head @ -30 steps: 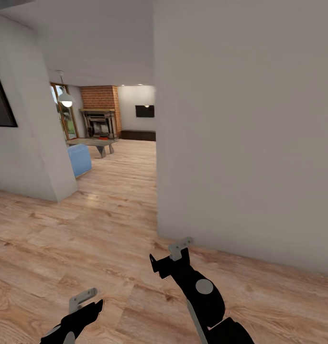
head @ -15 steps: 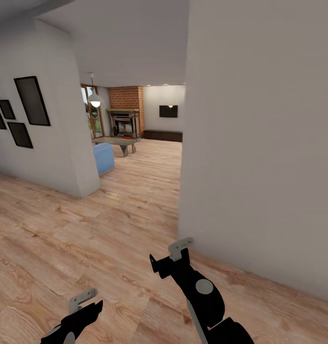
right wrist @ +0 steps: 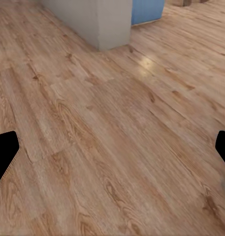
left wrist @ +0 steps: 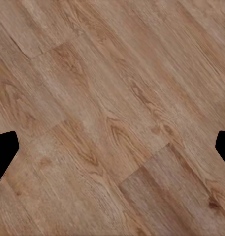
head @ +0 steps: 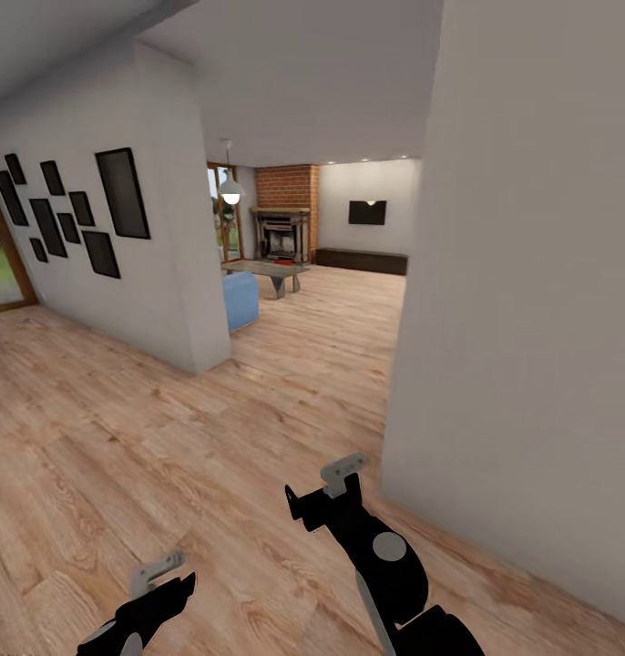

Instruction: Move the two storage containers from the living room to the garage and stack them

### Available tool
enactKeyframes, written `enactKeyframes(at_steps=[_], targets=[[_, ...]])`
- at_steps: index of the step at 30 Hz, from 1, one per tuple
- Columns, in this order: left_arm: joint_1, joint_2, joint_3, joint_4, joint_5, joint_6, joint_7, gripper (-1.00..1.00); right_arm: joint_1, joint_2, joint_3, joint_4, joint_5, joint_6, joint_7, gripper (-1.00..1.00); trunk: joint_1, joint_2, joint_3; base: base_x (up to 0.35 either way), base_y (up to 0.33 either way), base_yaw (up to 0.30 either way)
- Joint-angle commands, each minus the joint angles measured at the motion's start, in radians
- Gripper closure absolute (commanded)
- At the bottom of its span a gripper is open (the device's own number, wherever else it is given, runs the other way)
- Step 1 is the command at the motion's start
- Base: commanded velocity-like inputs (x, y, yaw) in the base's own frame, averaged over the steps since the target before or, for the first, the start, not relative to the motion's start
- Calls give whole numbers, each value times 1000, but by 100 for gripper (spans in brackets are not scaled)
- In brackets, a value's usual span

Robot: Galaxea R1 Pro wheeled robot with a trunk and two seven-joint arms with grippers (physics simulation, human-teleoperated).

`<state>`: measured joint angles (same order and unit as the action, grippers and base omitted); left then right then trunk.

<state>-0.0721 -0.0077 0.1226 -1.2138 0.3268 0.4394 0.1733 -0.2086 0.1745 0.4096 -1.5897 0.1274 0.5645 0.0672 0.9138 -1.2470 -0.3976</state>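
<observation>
- Plainly, you were on the approach leg: the light plank floor (head: 167, 437) filled the lower half of the head view, and the living room (head: 322, 246) opened through the gap at centre frame, so by my reading no container had been fetched yet.
- The white wall (head: 531, 319) took up the whole right side of the frame, and its near corner edge ran down to the planks just right of the right gripper (head: 335, 487); that corner looked like the tightest edge for your base.
- At left, the partition wall (head: 167, 237) with dark picture frames (head: 121, 193) ended in a corner at middle left, with the blue sofa (head: 240, 301) just behind it.
- Between those two corners the passage stood open, with bare planks running toward the brick fireplace (head: 287, 187) and the low table (head: 265, 269) at upper centre.
- A small red patch lay on that table; it might have been one of the two storage containers, but it was too small to tell.
- The next move, as I judged it, called for driving straight through the gap, keeping off the right corner.
- Your right gripper, at lower centre, held nothing; the wrist view showed its dark tips at both frame edges, spread wide.
- Your left gripper (head: 158, 583), at lower left, was likewise spread and held nothing over bare planks.
</observation>
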Motion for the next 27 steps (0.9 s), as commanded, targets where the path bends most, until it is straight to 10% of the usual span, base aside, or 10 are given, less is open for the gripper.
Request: enactKeyframes(at_steps=[1, 13, 27], targets=[[0, 0, 0, 0, 0, 0, 0, -100, 0, 0, 0, 0, 0, 0, 0, -100, 0, 0, 0, 338, 107, 292], [0, 0, 0, 23, 0, 0, 0, -100, 0, 0, 0, 0, 0, 1, 5, -100, 0, 0, 0, 337, 100, 284], [0, -1, -2, 29, 0, -1, -3, -100, 0, 0, 0, 1, 3, 2, 5, -100, 0, 0, 0, 337, 81, 26]])
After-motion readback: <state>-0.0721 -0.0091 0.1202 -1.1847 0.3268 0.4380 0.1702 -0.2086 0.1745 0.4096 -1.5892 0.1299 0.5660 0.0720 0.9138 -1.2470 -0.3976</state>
